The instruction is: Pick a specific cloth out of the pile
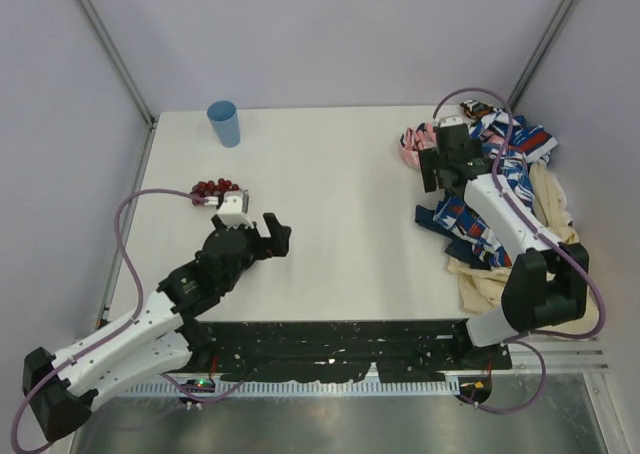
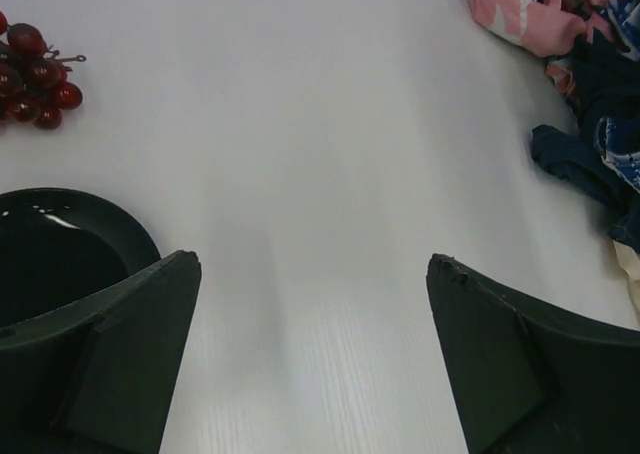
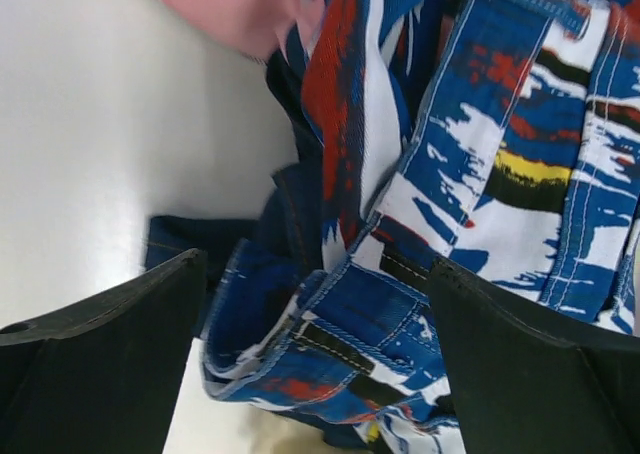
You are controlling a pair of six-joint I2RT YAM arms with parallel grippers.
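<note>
Right wrist: right hand [image 3: 315, 274] spread wide over the pile [image 3: 480, 174].

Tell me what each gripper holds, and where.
Nothing is held. The left gripper is open over bare table; the right gripper is open above the pile.

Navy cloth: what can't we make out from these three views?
Top external: the right arm covers the middle of the pile; the navy cloth shows only an edge.
Right wrist: the patterned cloth overlies it; full extent hidden.
Left wrist: frame's right edge cuts the pile off.
</note>
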